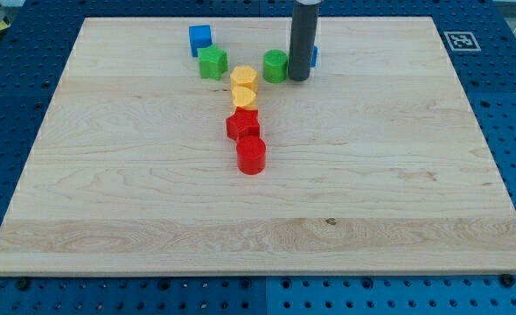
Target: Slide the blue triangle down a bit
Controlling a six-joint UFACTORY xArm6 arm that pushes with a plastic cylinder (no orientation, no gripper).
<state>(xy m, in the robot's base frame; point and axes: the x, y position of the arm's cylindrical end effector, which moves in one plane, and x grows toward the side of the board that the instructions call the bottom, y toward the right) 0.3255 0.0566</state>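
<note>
Seven other blocks are showing on the wooden tabletop, all gathered in its upper middle part, and an eighth, the blue triangle, is peeking out as a thin blue sliver from behind the dark rod, at the rod's right side toward the view's top. Most of that blue block is lying hidden, so its shape cannot be made out here. There is no claw on this arm, so no open or closed state is applying; the rod is standing upright and my tip is resting at the board, just beside the green cylinder on the view's left and touching or nearly touching the blue triangle behind it; which of the two I cannot tell.

Further to the view's left a blue cube is sitting near the top edge, with a green star-like block just below and touching it or nearly so. A column is running down the middle: a yellow hexagonal block, a second yellow block pressed against it, then a red star-like block, and a red cylinder at the bottom. A printed marker tag is lying off the board's upper right corner.
</note>
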